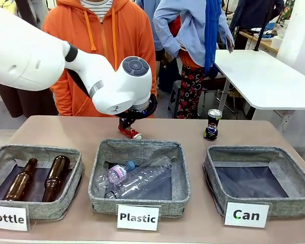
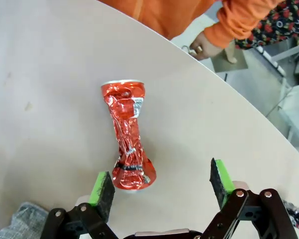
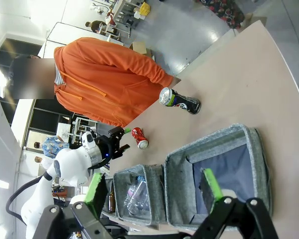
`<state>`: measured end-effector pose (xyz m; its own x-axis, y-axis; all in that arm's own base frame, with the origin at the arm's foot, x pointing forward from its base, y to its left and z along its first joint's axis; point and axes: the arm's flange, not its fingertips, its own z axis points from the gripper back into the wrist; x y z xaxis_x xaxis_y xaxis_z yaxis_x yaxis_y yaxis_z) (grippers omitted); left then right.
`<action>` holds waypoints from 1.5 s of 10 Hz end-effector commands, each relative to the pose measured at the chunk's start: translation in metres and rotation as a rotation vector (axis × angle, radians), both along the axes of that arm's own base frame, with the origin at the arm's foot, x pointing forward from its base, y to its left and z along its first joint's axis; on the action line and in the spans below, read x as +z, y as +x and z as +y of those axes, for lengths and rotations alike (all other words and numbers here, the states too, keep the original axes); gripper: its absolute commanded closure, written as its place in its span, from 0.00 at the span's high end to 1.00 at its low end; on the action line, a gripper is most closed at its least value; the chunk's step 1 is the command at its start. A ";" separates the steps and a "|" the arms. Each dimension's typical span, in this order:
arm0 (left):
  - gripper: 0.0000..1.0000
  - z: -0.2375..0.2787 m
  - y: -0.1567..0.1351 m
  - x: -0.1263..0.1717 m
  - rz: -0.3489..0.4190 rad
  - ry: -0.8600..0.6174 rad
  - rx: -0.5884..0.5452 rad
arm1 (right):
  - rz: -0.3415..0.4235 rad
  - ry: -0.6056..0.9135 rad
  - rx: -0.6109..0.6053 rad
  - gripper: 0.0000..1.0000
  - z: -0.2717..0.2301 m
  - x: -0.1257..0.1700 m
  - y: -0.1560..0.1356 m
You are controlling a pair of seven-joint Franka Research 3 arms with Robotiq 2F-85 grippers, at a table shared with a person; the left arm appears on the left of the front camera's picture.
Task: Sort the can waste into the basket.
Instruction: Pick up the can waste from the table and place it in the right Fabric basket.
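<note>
The crushed red can point(image 1: 130, 132) lies on its side on the table behind the middle bin. My left gripper point(image 1: 126, 124) hangs just over it. In the left wrist view my left gripper point(image 2: 162, 181) is open, and the near end of the red can point(image 2: 128, 149) lies just beyond its fingertips, close to the left green pad point(image 2: 100, 185). The dark can point(image 1: 212, 124) stands upright behind the grey basket point(image 1: 290, 207) labelled "Can". My right gripper point(image 3: 153, 185) is open and holds nothing, high off to the side of the basket point(image 3: 204, 142), with the dark can point(image 3: 179, 101) and red can point(image 3: 139, 138) beyond.
The "Plastic" bin point(image 1: 179, 168) holds clear bottles and the "Bottle" bin point(image 1: 73, 188) holds two brown bottles. A person in an orange hoodie point(image 1: 96, 46) stands at the far edge, one hand point(image 2: 204, 46) near the table. Bare tabletop surrounds both cans.
</note>
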<state>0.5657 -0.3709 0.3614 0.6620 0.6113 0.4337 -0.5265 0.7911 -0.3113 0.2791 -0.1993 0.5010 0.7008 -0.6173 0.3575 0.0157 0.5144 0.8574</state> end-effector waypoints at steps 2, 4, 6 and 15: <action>1.00 -0.022 0.001 -0.014 -0.040 0.087 0.048 | -0.042 0.006 0.002 1.00 -0.001 0.000 0.003; 1.00 -0.023 0.004 -0.016 -0.027 0.107 0.040 | -0.042 0.006 0.002 1.00 -0.001 0.000 0.003; 1.00 -0.017 0.011 -0.017 0.024 0.112 0.025 | -0.042 0.006 0.002 1.00 -0.001 0.000 0.003; 1.00 0.010 0.050 -0.028 0.215 0.048 -0.060 | -0.042 0.006 0.002 1.00 -0.001 0.000 0.003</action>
<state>0.6080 -0.3610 0.3326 0.7618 0.5616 0.3229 -0.5350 0.8265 -0.1751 0.2790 -0.1993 0.5010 0.7008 -0.6173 0.3576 0.0156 0.5144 0.8574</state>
